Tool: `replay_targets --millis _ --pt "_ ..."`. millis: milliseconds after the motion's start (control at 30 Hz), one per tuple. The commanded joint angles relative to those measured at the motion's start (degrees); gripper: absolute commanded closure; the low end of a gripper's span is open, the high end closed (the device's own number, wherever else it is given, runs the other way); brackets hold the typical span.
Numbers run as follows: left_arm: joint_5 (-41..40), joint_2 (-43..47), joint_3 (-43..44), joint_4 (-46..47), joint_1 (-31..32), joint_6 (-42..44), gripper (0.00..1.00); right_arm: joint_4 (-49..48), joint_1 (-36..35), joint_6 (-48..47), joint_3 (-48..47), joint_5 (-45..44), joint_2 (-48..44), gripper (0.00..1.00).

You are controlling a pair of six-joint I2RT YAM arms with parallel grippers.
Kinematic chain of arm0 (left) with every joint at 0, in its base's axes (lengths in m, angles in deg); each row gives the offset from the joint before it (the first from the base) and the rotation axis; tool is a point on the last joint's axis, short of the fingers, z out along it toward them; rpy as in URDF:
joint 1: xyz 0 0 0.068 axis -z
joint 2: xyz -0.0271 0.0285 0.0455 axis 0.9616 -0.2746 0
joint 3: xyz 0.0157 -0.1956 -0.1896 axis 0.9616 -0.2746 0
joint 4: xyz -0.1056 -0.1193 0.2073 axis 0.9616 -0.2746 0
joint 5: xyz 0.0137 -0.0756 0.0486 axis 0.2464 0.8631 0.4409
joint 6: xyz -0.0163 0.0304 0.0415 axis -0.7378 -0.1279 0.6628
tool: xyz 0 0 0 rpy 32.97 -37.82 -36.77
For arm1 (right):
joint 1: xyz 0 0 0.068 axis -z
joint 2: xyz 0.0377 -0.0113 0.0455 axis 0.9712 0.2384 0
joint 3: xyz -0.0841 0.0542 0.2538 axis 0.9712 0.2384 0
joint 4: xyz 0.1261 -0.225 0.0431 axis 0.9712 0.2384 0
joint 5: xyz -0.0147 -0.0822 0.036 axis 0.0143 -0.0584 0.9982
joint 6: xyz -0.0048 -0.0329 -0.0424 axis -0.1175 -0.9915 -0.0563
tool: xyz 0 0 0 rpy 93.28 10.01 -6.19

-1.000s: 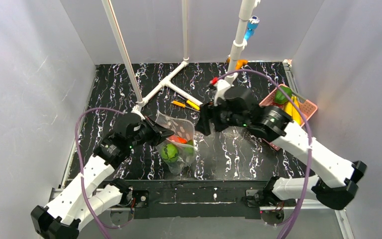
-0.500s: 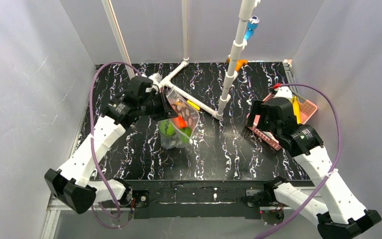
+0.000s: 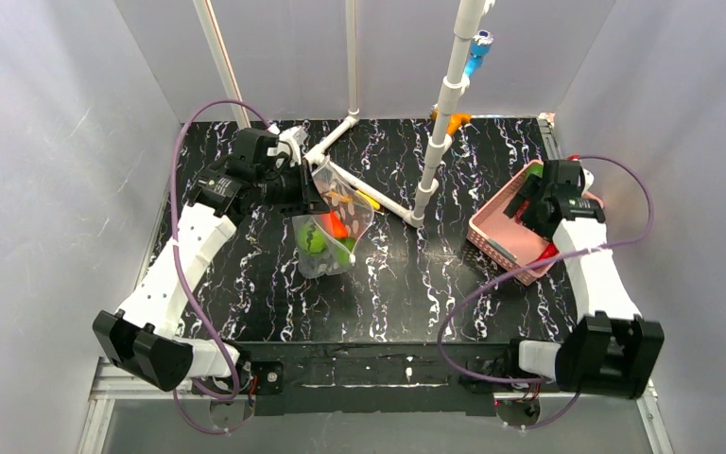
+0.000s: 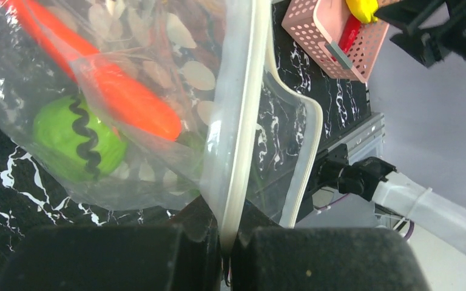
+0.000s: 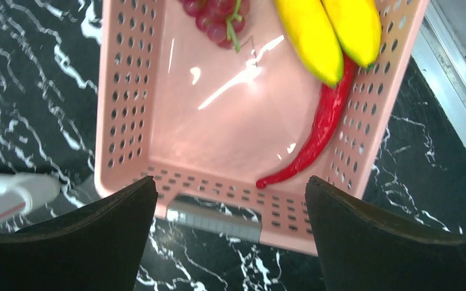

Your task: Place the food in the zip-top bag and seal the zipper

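Black marbled surface [image 3: 435, 284] seen from above: the right fingers [image 3: 535, 197], beside the bag a second ago, now hover over the pink basket [image 3: 492, 232] at right, while the left fingers [image 3: 302, 194] have lifted the zip-top bag [image 3: 326, 248] toward upper centre. Left wrist: they clamp the zipper [image 4: 238, 109] edge, mouth gaping, green fruit [image 4: 76, 136] and orange pepper [image 4: 130, 103] inside. Right wrist: fingers spread wide above bananas [image 5: 334, 30], red pepper [image 5: 318, 136] and grapes [image 5: 218, 12]; another fetch, I judge, before sealing.

Left end effector [image 4: 227, 245] clamped (right [image 5: 230, 189] agape)
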Motion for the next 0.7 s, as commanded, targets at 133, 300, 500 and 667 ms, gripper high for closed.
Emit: replay_targets --millis 133,300,500,667 --pt "2.1 2.4 -4.7 4.3 -0.1 4.0 1.00 -6.5 5.5 -1.3 -10.1 6.7 15.4 0.02" --pt "1.8 3.5 -6.8 5.8 -0.2 5.7 1.00 -6.8 7.5 -2.3 -14.8 9.9 23.6 0.11" --pt "-0.4 7.8 -11.9 8.0 -2.2 6.4 1.00 -4.9 9.1 -3.5 -19.3 8.3 29.0 0.11" --pt "-1.9 10.0 -14.5 8.9 -2.2 6.5 1.00 0.6 10.5 -7.2 -18.4 -11.0 29.1 0.03"
